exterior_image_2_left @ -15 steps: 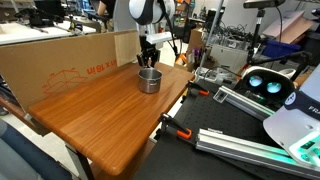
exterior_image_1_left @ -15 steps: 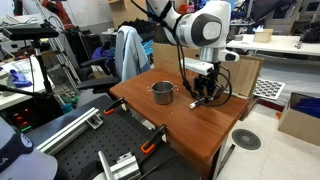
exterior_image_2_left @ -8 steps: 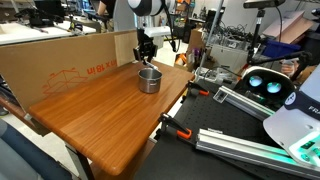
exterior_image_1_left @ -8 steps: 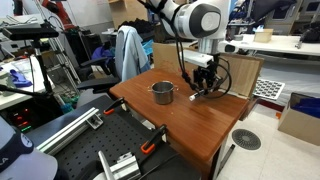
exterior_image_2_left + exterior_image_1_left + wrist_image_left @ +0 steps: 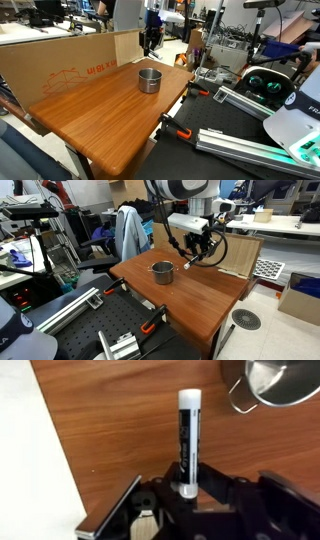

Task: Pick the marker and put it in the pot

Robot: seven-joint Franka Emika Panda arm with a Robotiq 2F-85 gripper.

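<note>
My gripper is shut on the marker, a thin black pen with a white end that points away from the jaws. The gripper hangs well above the wooden table, to the side of the pot. The pot is small, round and silver-grey with side handles; its rim shows at the top right of the wrist view. In an exterior view the gripper is raised behind the pot. The marker can be made out in both exterior views.
A cardboard box runs along one edge of the table. Metal rails and clamps lie off the table's edge. A chair with clothes stands behind.
The gripper has risen from the tabletop beside the pot, carrying the marker up with it. The pot has not moved.
</note>
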